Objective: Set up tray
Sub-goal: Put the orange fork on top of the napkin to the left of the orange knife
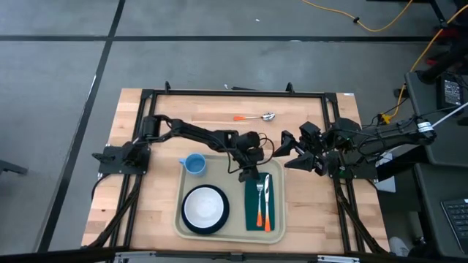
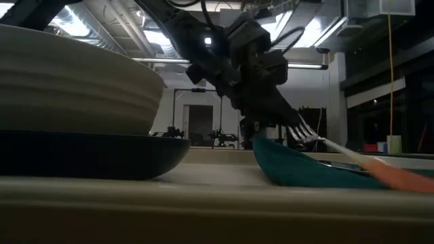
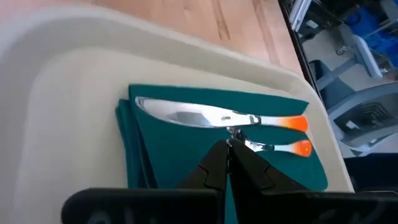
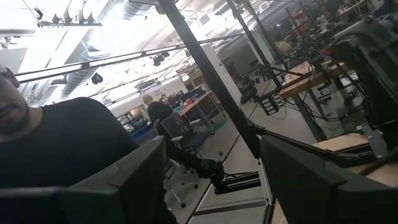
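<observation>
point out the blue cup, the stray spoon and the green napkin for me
blue cup (image 1: 194, 164), high view, on its open top inside the tray's far left corner
spoon (image 1: 268, 115), high view, on the bowl end, lying on the bare table
green napkin (image 3: 168, 155), left wrist view, on bare cloth below the knife

Tray (image 1: 274, 232): cream plastic, smooth, matt sheen, raised rim. Napkin (image 3: 186, 149): teal-green cloth, folded, matt, at tray's 3 o'clock side. Knife (image 3: 205, 116) and fork (image 1: 259, 197) on napkin: polished metal, glossy orange plastic handles. Cup (image 1: 194, 164): blue plastic, smooth. Bowl (image 1: 204, 207): white, glossy, on dark plate (image 1: 219, 223). Counter (image 1: 146, 197): light wood planks, visible grain. Spoon (image 1: 256, 117) at counter's 12 o'clock: shiny metal, orange handle.
</observation>
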Robot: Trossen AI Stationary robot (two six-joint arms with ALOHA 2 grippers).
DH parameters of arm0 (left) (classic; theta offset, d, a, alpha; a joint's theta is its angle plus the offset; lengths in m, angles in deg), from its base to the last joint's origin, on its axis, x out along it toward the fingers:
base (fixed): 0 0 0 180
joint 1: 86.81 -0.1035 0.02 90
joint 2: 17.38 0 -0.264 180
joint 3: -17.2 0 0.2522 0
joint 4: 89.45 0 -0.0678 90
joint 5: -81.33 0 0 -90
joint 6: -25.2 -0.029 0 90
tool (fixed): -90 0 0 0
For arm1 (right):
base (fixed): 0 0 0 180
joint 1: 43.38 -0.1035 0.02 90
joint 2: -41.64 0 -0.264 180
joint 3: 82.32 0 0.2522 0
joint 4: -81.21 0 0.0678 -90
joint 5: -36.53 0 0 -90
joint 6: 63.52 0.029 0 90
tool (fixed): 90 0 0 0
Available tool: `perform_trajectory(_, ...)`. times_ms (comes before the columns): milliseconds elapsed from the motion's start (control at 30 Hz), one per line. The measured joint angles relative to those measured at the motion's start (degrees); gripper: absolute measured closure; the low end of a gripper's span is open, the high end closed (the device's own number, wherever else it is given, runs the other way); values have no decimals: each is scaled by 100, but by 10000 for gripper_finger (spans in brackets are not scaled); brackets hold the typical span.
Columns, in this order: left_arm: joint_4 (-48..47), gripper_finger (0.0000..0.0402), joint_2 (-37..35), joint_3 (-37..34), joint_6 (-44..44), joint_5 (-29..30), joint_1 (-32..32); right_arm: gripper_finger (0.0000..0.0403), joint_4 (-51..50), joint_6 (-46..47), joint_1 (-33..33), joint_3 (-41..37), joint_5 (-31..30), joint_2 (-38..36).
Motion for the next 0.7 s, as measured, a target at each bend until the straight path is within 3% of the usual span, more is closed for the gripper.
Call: perform_trajectory(700,65,400,111,-4,24,26,0,134,-11,16,-1,0,0,-2)
